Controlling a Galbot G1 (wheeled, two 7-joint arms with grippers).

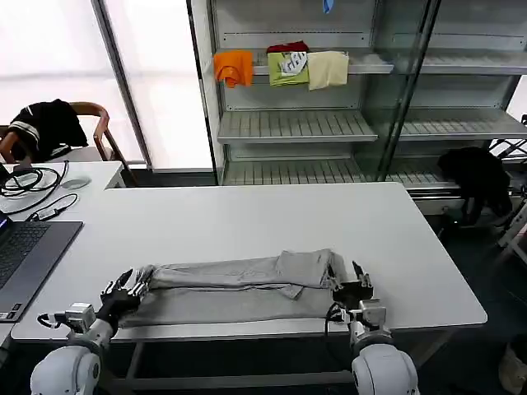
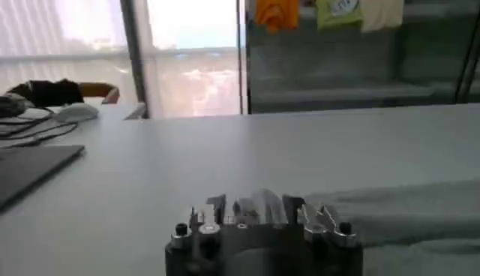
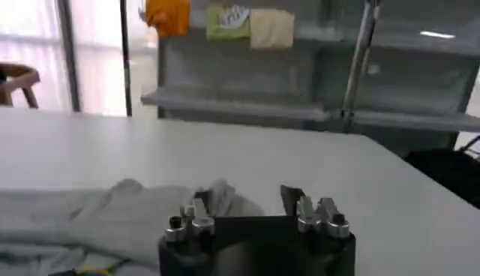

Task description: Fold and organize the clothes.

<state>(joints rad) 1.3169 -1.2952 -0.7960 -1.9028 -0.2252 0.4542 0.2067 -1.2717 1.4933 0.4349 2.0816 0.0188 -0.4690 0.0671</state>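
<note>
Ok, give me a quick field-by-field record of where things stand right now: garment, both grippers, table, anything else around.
garment: grey shirt, folded into a long band along the near edge of the white table
left gripper: at the band's left end, fingers open
right gripper: at the band's right end, fingers open
laptop: on the table's left side
shelf: behind the table, with orange, green and cream cloths hung on it
</note>
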